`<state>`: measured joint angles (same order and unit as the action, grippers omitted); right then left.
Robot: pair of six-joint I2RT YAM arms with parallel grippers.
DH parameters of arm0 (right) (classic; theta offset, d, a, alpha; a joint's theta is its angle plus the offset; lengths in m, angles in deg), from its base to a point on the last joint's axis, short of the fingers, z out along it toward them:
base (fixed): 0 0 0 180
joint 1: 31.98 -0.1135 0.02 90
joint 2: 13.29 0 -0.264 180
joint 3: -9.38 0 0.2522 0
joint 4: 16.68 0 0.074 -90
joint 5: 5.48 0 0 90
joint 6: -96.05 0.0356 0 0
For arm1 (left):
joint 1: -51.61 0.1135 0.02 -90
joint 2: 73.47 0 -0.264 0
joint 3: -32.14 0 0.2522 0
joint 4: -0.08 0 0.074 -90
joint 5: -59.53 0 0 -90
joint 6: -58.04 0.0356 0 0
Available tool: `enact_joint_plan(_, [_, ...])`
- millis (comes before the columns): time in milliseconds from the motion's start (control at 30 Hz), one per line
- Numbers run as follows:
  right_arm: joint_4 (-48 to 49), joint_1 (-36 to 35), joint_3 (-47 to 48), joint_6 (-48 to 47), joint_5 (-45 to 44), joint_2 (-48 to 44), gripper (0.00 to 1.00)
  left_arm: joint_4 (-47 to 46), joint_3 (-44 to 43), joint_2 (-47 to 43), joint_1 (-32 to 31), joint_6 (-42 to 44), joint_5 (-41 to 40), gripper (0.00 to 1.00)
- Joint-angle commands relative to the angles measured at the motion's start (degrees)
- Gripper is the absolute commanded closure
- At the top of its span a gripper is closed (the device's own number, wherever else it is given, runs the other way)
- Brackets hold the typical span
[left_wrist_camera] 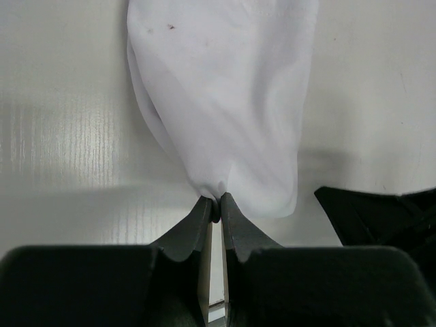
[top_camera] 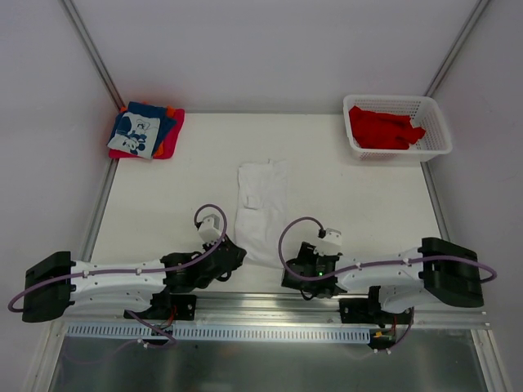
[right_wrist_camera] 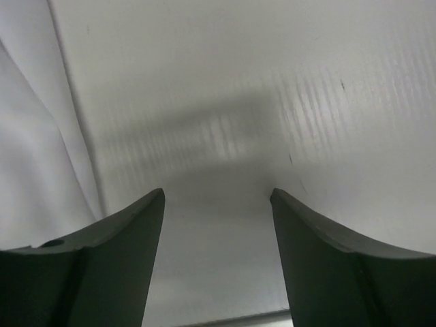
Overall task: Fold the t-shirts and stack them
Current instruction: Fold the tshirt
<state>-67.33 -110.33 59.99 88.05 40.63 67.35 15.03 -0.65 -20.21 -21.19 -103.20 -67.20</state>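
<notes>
A plain white t-shirt (top_camera: 261,208) lies folded into a long strip in the middle of the table. My left gripper (top_camera: 239,251) is at its near left corner. In the left wrist view that gripper (left_wrist_camera: 216,204) is shut on a bunched bit of the white t-shirt (left_wrist_camera: 225,102). My right gripper (top_camera: 290,269) sits low by the shirt's near right edge. Its wrist view shows it (right_wrist_camera: 216,197) open over bare table, nothing between the fingers, with the white t-shirt (right_wrist_camera: 34,170) just left of the left finger.
A stack of folded t-shirts (top_camera: 145,131), blue with a white print on top of red and orange, lies at the back left corner. A white lattice basket (top_camera: 439,122) at the back right holds red t-shirts (top_camera: 384,129). The right arm (left_wrist_camera: 381,211) shows dark beside the left gripper.
</notes>
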Motion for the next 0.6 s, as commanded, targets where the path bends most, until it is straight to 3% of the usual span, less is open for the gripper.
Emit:
enact_joint_plan(0, [3.20,-3.56,-5.28,-11.76,-1.36,-7.06,0.30,0.83,-0.13,0.62,-0.42,-0.13,-2.73,1.00])
enact_joint_plan(33, [5.22,-4.00,-7.64,-14.64,-1.02,-10.03,0.28,0.83,-0.22,0.80,-0.42,0.05,-2.82,1.00])
enact_joint_plan(167, [31.20,-4.10,-21.16,-30.97,4.42,-22.86,0.22,0.83,-1.19,1.76,-0.42,1.28,-2.47,1.00])
enact_joint_plan(233, [43.50,-3.49,-28.54,-31.12,8.38,-34.77,0.18,0.74,-1.19,1.59,-0.42,1.81,-2.12,1.00])
enact_joint_plan(300, [49.17,-1.99,-37.08,-30.84,11.27,-43.59,0.16,0.66,-0.75,1.33,-0.42,1.29,-2.12,1.00])
enact_joint_plan(400, [48.22,0.90,-44.56,-29.35,13.56,-61.26,0.15,0.13,0.30,1.33,-0.42,0.67,-2.29,1.00])
enact_joint_plan(467, [41.82,3.37,-44.57,-28.73,13.93,-71.09,0.15,-0.48,0.66,1.85,-0.42,0.49,-2.12,1.00])
enact_joint_plan(567, [37.16,7.32,-43.96,-28.65,15.85,-74.66,0.14,-0.93,0.75,2.73,-0.42,0.93,-1.42,1.00])
